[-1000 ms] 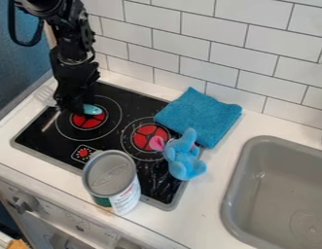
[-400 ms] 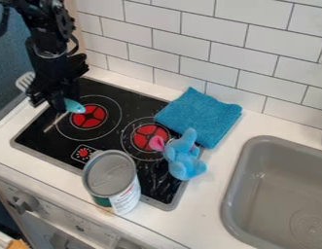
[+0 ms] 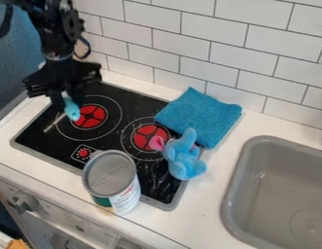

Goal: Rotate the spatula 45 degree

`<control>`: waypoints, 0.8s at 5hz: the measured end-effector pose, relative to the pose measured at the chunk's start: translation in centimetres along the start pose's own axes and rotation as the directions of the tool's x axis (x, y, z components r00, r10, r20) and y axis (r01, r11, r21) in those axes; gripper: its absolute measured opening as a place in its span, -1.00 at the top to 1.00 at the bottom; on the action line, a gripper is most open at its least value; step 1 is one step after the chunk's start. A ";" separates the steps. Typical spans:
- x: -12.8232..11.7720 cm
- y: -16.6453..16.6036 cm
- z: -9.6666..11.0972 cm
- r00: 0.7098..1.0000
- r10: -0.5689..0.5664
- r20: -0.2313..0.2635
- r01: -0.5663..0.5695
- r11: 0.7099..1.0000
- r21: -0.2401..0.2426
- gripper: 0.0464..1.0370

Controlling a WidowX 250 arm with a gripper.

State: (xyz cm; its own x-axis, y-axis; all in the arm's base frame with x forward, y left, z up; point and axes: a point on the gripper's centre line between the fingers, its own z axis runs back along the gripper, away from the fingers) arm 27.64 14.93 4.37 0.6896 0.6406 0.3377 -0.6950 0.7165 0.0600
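The black gripper (image 3: pixel 67 99) hangs over the back-left part of the stove, beside the left burner. It is shut on the spatula (image 3: pixel 72 110), whose light-blue handle end sticks out below the fingers toward the front. Most of the spatula's length is hidden behind the gripper. A small pale bit at the arm's left edge may be its head, but I cannot tell. The handle end is over the left edge of the red burner disc (image 3: pixel 90 116).
A can (image 3: pixel 111 172) stands at the stove's front edge. On the right burner's edge lies a blue plush toy (image 3: pixel 183 158), beside a folded blue cloth (image 3: pixel 199 116). The grey sink (image 3: pixel 280 189) is at the right, and a tiled wall (image 3: pixel 215 29) runs behind.
The spatula has turned with the gripper: its handle end, pointing right before, now points toward the front. Its slotted head has swung from the left to behind the arm. The gripper has moved slightly left overall.
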 end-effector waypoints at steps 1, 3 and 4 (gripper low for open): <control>0.0 -0.2 -2.2 0.962 -0.272 -0.002 0.272 0.962 -0.002 0.45; 1.1 1.1 -5.4 0.812 -0.582 0.047 0.584 0.811 -0.044 0.45; 1.5 1.4 -5.7 0.786 -0.615 0.054 0.618 0.784 -0.057 0.45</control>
State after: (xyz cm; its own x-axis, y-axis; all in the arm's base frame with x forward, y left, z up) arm 28.85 18.45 -0.38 0.9590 0.0478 0.2794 -0.1073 0.9735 0.2019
